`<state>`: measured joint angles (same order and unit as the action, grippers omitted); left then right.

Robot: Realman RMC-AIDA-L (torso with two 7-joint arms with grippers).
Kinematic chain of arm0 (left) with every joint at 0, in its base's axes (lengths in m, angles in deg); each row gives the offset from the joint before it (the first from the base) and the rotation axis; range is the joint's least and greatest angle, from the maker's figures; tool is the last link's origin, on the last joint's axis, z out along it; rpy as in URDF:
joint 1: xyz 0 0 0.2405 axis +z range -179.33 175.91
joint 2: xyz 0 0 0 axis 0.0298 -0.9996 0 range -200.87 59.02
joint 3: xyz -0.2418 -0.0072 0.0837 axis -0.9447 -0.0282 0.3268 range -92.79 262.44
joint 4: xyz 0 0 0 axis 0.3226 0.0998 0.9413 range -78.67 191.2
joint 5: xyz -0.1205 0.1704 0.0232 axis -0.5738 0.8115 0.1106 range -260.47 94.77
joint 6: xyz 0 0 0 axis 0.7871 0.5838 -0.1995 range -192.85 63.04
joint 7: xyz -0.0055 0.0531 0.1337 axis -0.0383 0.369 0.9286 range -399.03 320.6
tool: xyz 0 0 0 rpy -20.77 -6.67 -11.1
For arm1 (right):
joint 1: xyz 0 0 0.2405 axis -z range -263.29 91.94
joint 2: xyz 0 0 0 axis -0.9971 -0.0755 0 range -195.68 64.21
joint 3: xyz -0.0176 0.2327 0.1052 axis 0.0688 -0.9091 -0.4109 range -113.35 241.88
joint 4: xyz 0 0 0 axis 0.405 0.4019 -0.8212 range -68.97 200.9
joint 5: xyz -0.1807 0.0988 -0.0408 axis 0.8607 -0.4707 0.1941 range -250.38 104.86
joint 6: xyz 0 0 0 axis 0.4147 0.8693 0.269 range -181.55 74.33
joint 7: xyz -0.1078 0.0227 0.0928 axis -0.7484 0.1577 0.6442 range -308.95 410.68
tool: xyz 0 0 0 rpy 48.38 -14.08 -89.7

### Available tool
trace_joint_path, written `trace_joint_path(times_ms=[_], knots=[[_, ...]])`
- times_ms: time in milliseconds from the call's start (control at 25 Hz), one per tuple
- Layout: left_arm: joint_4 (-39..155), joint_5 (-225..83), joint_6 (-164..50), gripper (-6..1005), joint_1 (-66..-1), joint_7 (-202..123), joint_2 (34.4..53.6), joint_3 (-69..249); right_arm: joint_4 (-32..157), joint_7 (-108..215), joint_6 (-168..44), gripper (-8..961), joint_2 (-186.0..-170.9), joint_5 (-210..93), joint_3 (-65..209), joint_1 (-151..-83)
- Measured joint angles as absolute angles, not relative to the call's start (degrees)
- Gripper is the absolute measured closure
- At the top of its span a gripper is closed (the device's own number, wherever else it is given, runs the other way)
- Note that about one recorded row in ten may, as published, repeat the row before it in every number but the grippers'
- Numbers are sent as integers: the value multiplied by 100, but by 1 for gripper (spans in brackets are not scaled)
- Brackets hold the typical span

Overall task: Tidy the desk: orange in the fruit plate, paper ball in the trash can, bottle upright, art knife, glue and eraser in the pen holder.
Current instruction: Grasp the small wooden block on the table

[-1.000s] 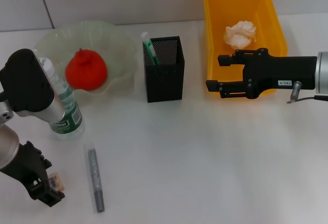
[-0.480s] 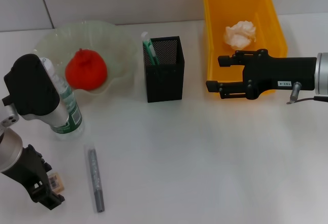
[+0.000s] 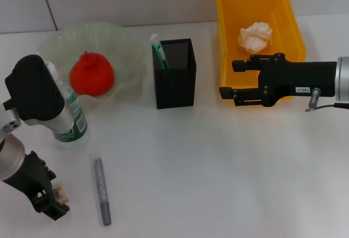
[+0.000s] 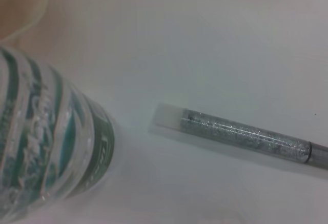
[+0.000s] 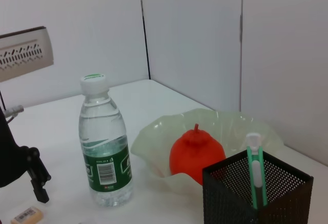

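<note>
Eraser point(image 3: 60, 194) touches left pincer point(image 3: 50, 204), grip unclear; right pincer point(image 3: 228, 78) apart.

A bright red-orange round orange point(image 3: 91, 74) sits in a pale translucent green wavy fruit plate point(image 3: 128, 47). The clear plastic bottle point(image 5: 105, 144) wears a dark green label with white lettering and a white cap. The black wire-mesh pen holder point(image 3: 175, 74) holds a green-and-white art knife point(image 3: 158, 50). The white crumpled paper ball point(image 3: 255, 36) lies in a yellow plastic bin point(image 3: 226, 31). A silver glittery glue stick point(image 3: 102, 190) rests on the white counter point(image 3: 218, 162).
</note>
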<state>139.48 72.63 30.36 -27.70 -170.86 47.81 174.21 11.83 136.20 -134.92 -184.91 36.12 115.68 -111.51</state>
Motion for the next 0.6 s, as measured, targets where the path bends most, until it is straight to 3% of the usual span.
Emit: trace_joint_path(times_ms=[600], knots=[[13932, 7263, 3093, 215, -2843, -17108, 4781, 17421, 1182, 13620, -13509, 187, -18491, 3596, 11568, -11124]])
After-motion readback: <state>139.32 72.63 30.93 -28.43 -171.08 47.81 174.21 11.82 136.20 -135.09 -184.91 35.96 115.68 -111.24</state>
